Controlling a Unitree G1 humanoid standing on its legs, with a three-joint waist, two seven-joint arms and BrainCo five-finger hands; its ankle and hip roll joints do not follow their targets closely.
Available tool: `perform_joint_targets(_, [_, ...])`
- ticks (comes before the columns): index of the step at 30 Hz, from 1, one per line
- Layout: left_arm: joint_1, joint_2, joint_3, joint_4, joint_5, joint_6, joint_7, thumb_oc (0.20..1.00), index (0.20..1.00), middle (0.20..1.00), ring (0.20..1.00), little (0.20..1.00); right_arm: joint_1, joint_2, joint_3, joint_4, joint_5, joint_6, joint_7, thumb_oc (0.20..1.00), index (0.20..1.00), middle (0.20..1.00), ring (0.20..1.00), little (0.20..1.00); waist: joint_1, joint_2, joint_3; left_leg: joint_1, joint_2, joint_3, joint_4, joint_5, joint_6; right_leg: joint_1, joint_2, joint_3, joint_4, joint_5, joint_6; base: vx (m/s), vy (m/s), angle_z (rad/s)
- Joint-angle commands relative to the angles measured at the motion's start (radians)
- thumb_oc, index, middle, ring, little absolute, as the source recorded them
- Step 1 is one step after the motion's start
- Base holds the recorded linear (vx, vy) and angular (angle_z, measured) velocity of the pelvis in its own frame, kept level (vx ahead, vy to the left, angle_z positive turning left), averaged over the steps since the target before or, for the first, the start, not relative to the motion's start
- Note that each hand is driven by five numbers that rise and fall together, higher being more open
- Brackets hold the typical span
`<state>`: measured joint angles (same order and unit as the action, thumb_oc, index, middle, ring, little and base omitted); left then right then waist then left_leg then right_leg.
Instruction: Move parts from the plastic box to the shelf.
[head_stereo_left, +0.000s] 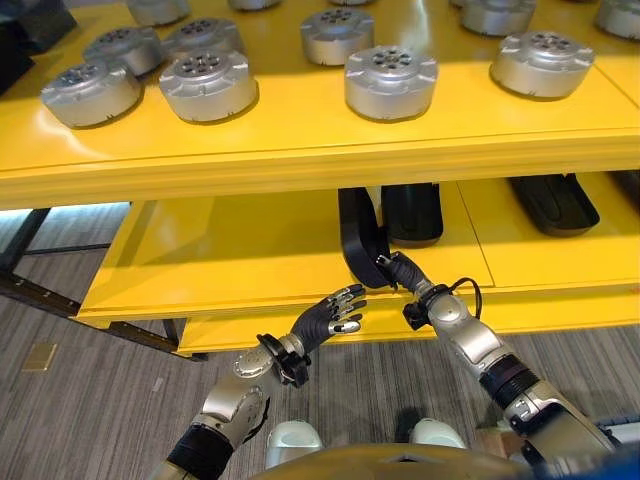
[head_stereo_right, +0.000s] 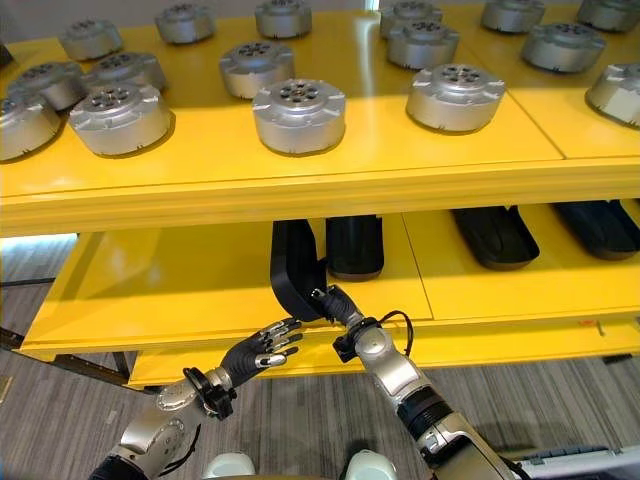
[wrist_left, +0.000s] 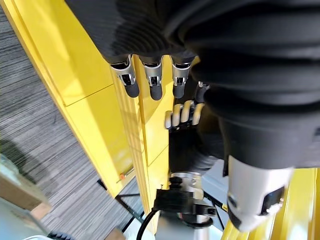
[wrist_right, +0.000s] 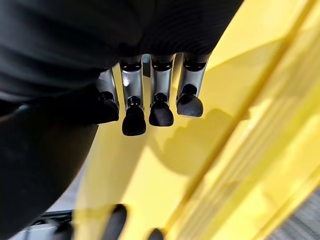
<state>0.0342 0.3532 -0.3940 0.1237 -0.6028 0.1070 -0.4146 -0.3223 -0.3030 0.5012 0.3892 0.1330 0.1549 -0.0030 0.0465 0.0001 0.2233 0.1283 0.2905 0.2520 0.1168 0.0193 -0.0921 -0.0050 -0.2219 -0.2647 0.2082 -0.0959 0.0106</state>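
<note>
A black curved part (head_stereo_left: 358, 235) stands on edge near the front of the yellow lower shelf (head_stereo_left: 230, 262). My right hand (head_stereo_left: 400, 270) reaches in from the lower right, fingers curled on the part's lower end. In the right wrist view its bent fingers (wrist_right: 160, 100) sit beside the part's dark body (wrist_right: 40, 165). My left hand (head_stereo_left: 330, 312) hovers open just in front of the shelf's front edge, a little below and left of the part, holding nothing. Its straight fingers (wrist_left: 152, 80) point at the right hand (wrist_left: 184, 145).
Several silver round parts (head_stereo_left: 390, 80) lie across the yellow upper shelf (head_stereo_left: 300, 165), which overhangs the lower one. Three more black parts (head_stereo_left: 412, 212) (head_stereo_left: 555, 203) lie further back on the lower shelf. Grey carpet (head_stereo_left: 80, 400) runs below.
</note>
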Motion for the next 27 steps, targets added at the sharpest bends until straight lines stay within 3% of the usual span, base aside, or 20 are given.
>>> perform_joint_targets(1, [0.004, -0.005, 0.007, -0.073, -0.055, -0.01, 0.025, 1.0, 1.0, 1.0, 1.0, 1.0, -0.071, 0.032, 0.008, -0.048, 0.021, -0.069, 0.018, 0.2, 0.2, 0.2, 0.2, 0.2, 0.034, 0.03, -0.048, -0.031, -0.04, -0.035, 0.071, 0.046, -0.017, 0.067, 0.008, -0.077, 0.0, -0.013, 0.041, -0.03, 0.382, -0.45])
perform_joint_targets(5, [-0.01, 0.018, 0.002, -0.063, -0.055, 0.011, 0.034, 1.0, 1.0, 1.0, 1.0, 1.0, -0.08, 0.054, -0.009, 0.006, 0.081, -0.082, -0.014, 0.2, 0.2, 0.2, 0.2, 0.2, 0.044, 0.037, -0.035, -0.023, -0.102, -0.074, 0.059, -0.039, 0.016, 0.075, -0.001, -0.031, 0.009, 0.006, 0.068, 0.0, 0.189, -0.19])
perform_joint_targets(8, [-0.014, 0.037, 0.01, -0.062, -0.05, 0.008, 0.025, 1.0, 1.0, 1.0, 1.0, 1.0, -0.081, 0.073, -0.036, 0.024, 0.079, -0.097, -0.04, 0.2, 0.2, 0.2, 0.2, 0.2, 0.047, 0.039, -0.024, -0.003, -0.125, -0.059, 0.019, -0.083, 0.039, 0.066, -0.022, -0.018, 0.017, 0.027, 0.103, -0.05, 0.158, -0.01])
perform_joint_targets(11, [-0.017, 0.055, 0.022, -0.07, -0.05, 0.013, 0.026, 1.0, 1.0, 1.0, 1.0, 1.0, -0.09, 0.094, -0.054, 0.033, 0.061, -0.103, -0.073, 0.2, 0.2, 0.2, 0.2, 0.2, 0.059, 0.044, -0.009, 0.0, -0.138, -0.054, -0.015, -0.079, 0.056, 0.058, -0.039, -0.023, 0.023, 0.038, 0.129, -0.1, 0.109, 0.14])
perform_joint_targets(18, [-0.01, 0.066, 0.047, -0.096, -0.041, 0.017, 0.005, 1.0, 1.0, 1.0, 1.0, 1.0, -0.115, 0.104, -0.065, 0.03, 0.045, -0.094, -0.118, 0.2, 0.2, 0.2, 0.2, 0.2, 0.108, 0.042, 0.017, -0.03, -0.152, -0.071, -0.038, -0.061, 0.063, 0.074, -0.052, -0.054, -0.016, 0.054, 0.15, -0.1, 0.024, 0.14])
perform_joint_targets(26, [-0.008, 0.058, 0.036, -0.095, -0.047, 0.026, 0.018, 1.0, 1.0, 1.0, 1.0, 1.0, -0.177, 0.084, -0.104, 0.092, 0.044, -0.061, -0.143, 0.2, 0.2, 0.2, 0.2, 0.2, 0.127, 0.04, 0.031, -0.056, -0.112, -0.037, -0.021, -0.042, 0.035, 0.088, -0.065, -0.094, -0.035, 0.057, 0.15, -0.03, 0.017, 0.05])
perform_joint_targets(27, [-0.01, 0.056, 0.032, -0.089, -0.05, 0.025, 0.012, 1.0, 1.0, 1.0, 1.0, 1.0, -0.188, 0.076, -0.121, 0.114, 0.047, -0.058, -0.157, 0.2, 0.2, 0.2, 0.2, 0.2, 0.125, 0.042, 0.033, -0.059, -0.095, -0.009, -0.02, -0.033, 0.026, 0.088, -0.068, -0.107, -0.028, 0.054, 0.148, 0.01, 0.051, 0.07])
